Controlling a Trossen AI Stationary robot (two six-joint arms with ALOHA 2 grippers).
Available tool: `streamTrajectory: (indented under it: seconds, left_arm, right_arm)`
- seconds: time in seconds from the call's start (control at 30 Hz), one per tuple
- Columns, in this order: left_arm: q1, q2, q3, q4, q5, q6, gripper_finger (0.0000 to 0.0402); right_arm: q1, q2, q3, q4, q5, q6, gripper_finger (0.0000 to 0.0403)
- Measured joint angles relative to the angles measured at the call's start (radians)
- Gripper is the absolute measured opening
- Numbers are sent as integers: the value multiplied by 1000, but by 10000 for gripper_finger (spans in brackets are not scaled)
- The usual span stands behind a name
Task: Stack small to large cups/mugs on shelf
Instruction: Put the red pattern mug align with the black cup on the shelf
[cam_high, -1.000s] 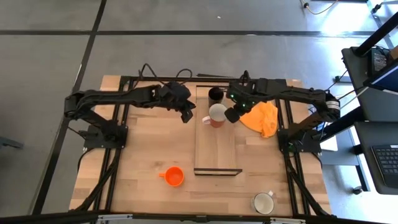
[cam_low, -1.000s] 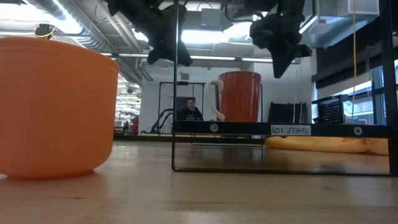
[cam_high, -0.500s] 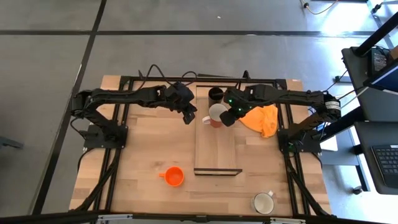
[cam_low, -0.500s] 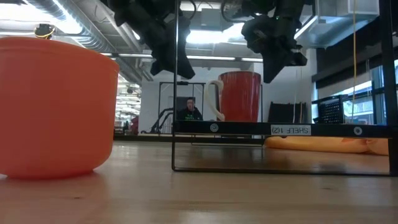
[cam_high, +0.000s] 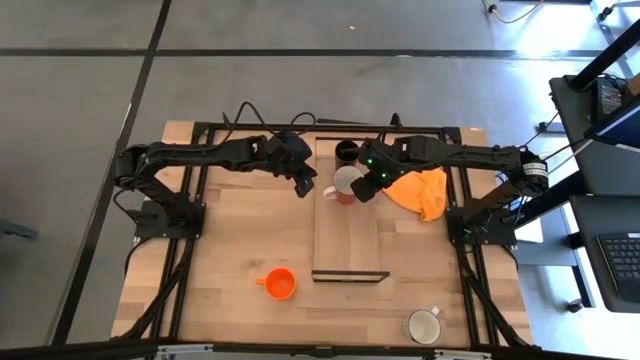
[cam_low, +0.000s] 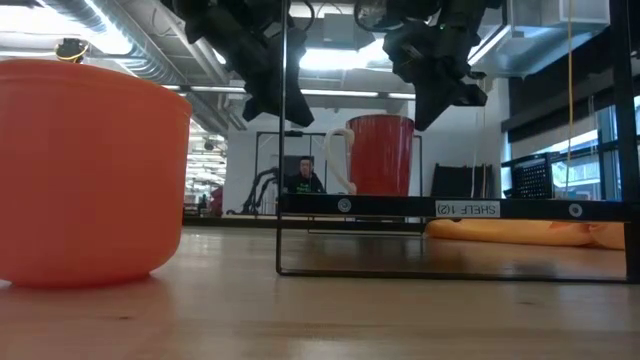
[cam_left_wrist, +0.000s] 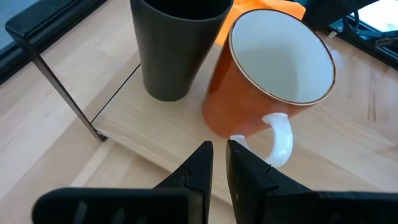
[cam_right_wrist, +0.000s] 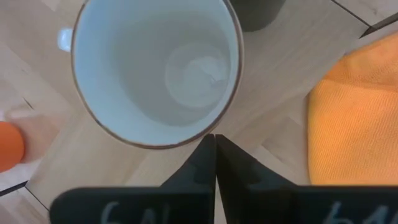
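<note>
Two cups are up on the shelf (cam_high: 347, 235) so far, both at its far end: the black tumbler (cam_high: 346, 151) right at the end and, just beside it toward the near end, an orange mug with a white inside and white handle (cam_high: 346, 184). In the low view that mug (cam_left_wrist: 267, 81) stands upright; whether the two touch I cannot tell.

The left tool (cam_high: 303, 185) hangs over the tabletop just off the shelf's left edge, at the mug's handle side. Its fingers (cam_left_wrist: 198, 169) stand only slightly apart and hold nothing. The right tool (cam_high: 366, 187) is at the mug's opposite rim, on the side toward the orange cloth (cam_high: 420, 191), its fingers (cam_right_wrist: 205, 163) pressed together and empty, tips right by the rim.

Two cups remain down on the tabletop: the small orange cup (cam_high: 279, 283) near the front edge, left of the shelf's near end, and a white mug (cam_high: 423, 326) by the front right corner. By my reckoning the job is about half done, with the mug already standing upright
</note>
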Motion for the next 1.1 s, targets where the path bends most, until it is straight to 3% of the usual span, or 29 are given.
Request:
streamTrajectory:
  seconds: [0.4,0.57,1.1]
  left_arm:
    - [-12,0,0,-50,27,-5,39]
    - [-30,0,0,-44,22,-7,39]
    - [-30,0,0,-44,13,-7,39]
  right_arm:
    - [20,0,0,-100,-56,-1,23]
    - [59,0,0,-13,-114,39,19]
    - [100,0,0,105,-88,130,14]
